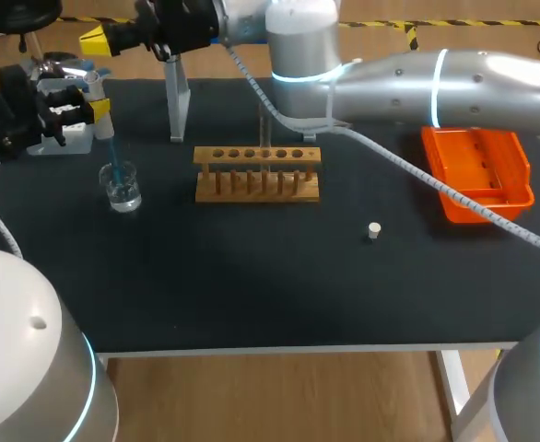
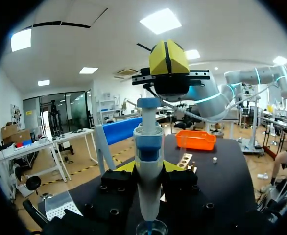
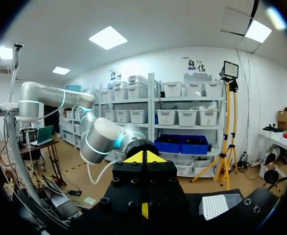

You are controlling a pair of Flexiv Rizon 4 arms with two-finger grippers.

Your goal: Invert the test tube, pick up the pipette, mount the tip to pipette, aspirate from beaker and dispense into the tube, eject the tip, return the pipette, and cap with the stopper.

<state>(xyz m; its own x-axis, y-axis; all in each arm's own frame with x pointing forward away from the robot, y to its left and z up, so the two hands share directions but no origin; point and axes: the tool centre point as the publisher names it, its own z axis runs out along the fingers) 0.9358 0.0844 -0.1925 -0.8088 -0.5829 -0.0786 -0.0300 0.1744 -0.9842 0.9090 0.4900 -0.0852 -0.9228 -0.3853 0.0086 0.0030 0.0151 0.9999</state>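
Stopper [image 1: 373, 230] nearest, wooden rack [image 1: 257, 184] behind, orange tray [image 1: 480, 206] right, pipette [image 2: 148, 161] in beaker [image 1: 123, 189]

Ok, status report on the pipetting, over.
Left gripper shut on pipette, tip in beaker. Right gripper shut, near pipette's top. Stopper loose on table.

It was a laboratory: a wooden test-tube rack [image 1: 257, 173] and glass beaker [image 1: 123, 189] stood on the black table [image 1: 252, 295], pipette [image 2: 148, 152] above.

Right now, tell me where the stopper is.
In the head view the stopper lies on the table, right of middle, between the wooden rack and the orange bin, nearer the front.
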